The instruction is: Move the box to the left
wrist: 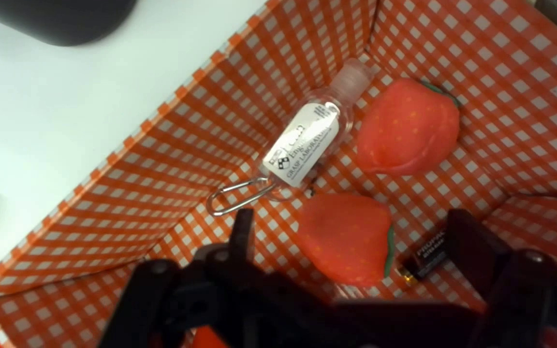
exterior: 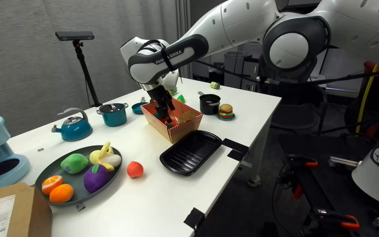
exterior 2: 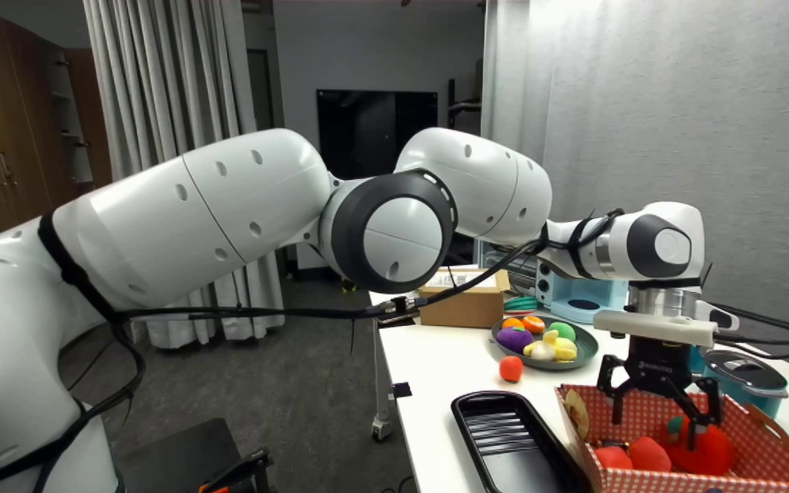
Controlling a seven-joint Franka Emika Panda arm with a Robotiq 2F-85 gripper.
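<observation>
The box is an orange-red and white checked basket with flared sides. It stands on the white table, and it also shows in an exterior view and in the wrist view. It holds toy strawberries, a small clear labelled bottle with a metal clip, and a dark battery. My gripper points down into the box, fingers spread apart. In the wrist view the gripper has a strawberry below and between its fingertips, not gripped. In an exterior view the gripper reaches inside the box walls.
A black ridged tray lies right beside the box. A dark plate of toy fruit, a red fruit, a teal pot and a kettle stand around. A black saucepan and toy burger stand behind.
</observation>
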